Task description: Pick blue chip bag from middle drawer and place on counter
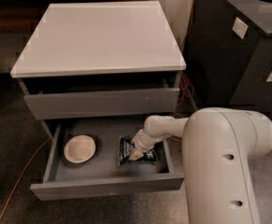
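Observation:
The middle drawer is pulled open below the shut top drawer. The blue chip bag lies flat on the drawer's grey floor, right of centre. My gripper reaches down into the drawer from the right and sits on the bag's right half, covering part of it. My white arm fills the lower right of the view. The counter is the pale top slab of the cabinet, with nothing on it.
A round off-white bowl sits in the left of the open drawer. A black box with a round hole on top stands right of the cabinet. An orange cable runs over the dark floor at the left.

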Controlling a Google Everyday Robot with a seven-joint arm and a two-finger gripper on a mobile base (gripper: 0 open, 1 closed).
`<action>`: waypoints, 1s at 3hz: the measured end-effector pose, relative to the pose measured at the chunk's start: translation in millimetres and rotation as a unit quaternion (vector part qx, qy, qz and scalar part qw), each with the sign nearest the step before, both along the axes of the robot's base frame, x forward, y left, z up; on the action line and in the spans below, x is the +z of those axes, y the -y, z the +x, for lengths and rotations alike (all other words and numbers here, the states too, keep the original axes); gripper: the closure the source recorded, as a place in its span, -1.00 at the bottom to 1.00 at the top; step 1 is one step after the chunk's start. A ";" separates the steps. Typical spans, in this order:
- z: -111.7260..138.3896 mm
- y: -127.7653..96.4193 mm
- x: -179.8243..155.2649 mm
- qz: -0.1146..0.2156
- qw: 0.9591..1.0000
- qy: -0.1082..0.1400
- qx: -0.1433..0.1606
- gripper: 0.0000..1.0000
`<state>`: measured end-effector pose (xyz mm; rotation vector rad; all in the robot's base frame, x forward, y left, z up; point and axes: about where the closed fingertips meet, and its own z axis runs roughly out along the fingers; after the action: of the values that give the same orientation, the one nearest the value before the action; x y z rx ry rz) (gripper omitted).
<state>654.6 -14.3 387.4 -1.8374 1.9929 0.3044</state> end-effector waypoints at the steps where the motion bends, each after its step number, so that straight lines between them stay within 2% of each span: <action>1: 1.4 7.6 9.3 0.008 1.000 0.004 -0.013 0.43; 2: 1.2 12.4 31.2 0.027 0.999 0.013 -0.014 0.90; 3: -3.6 12.7 65.3 0.055 0.998 0.027 -0.003 1.00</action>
<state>651.0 -27.0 452.7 -1.7523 1.9057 0.3516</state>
